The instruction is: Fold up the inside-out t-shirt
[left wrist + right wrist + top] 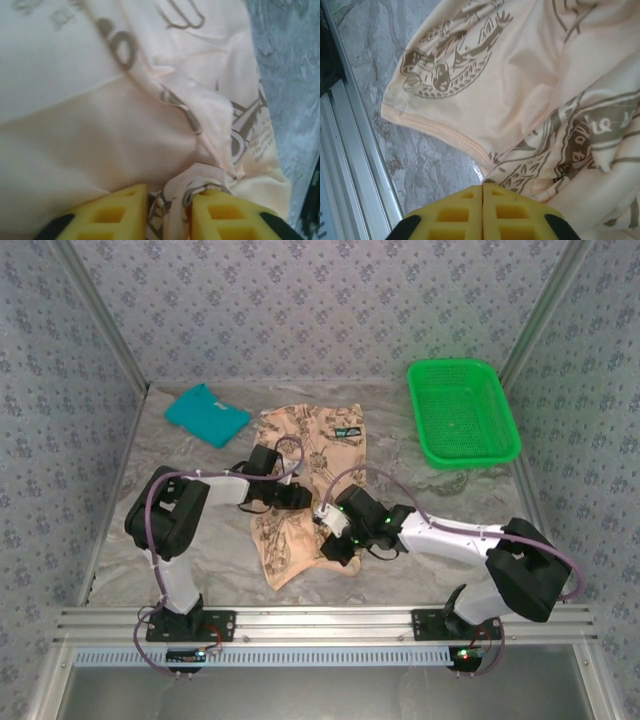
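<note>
The inside-out t-shirt point(320, 445) lies crumpled lengthwise in the middle of the table, peach with brown prints and a small dark label point(347, 433) near its far end. My left gripper point(290, 498) rests on the shirt's left side. In the left wrist view its yellow fingers point(170, 200) stand apart with a bunched fold of the t-shirt point(100, 135) loose between them. My right gripper point(328, 532) is at the shirt's near right edge. Its fingers point(483, 187) are pressed together right where the t-shirt's point(520, 75) stitched hem meets them.
A folded teal shirt point(207, 414) lies at the back left. A green mesh basket point(452, 364) stands at the back right. The metal rail point(320, 620) runs along the near edge, close to the right gripper's left side point(350, 165). Patterned walls enclose the table.
</note>
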`<move>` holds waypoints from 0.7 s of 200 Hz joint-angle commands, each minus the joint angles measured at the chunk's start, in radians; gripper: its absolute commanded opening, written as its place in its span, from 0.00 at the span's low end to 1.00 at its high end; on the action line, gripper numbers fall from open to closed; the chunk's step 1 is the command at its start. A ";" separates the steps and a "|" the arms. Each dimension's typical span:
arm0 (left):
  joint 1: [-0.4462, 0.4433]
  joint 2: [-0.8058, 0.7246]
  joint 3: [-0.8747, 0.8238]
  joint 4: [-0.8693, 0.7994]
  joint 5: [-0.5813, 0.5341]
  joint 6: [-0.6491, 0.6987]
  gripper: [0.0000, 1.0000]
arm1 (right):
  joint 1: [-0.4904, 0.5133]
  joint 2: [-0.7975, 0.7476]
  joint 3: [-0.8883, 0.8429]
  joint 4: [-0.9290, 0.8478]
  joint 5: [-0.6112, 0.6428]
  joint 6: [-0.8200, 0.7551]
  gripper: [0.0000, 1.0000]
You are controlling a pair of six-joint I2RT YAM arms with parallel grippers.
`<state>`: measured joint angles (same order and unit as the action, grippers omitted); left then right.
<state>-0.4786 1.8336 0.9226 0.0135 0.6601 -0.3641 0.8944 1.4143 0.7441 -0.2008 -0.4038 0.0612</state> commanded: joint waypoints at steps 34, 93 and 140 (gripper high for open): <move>0.010 -0.245 -0.001 -0.294 -0.076 0.047 0.39 | -0.140 -0.141 0.004 -0.020 -0.189 0.034 0.40; -0.141 -0.395 -0.120 -0.329 -0.051 -0.034 0.47 | -0.158 0.018 0.107 -0.123 -0.009 0.079 0.42; -0.169 -0.276 -0.144 -0.234 -0.135 -0.052 0.47 | -0.111 0.136 0.133 -0.015 0.014 0.181 0.31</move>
<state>-0.6544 1.5112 0.7815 -0.2638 0.5758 -0.3954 0.7765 1.5005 0.8440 -0.2600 -0.4061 0.1768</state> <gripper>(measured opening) 0.474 0.405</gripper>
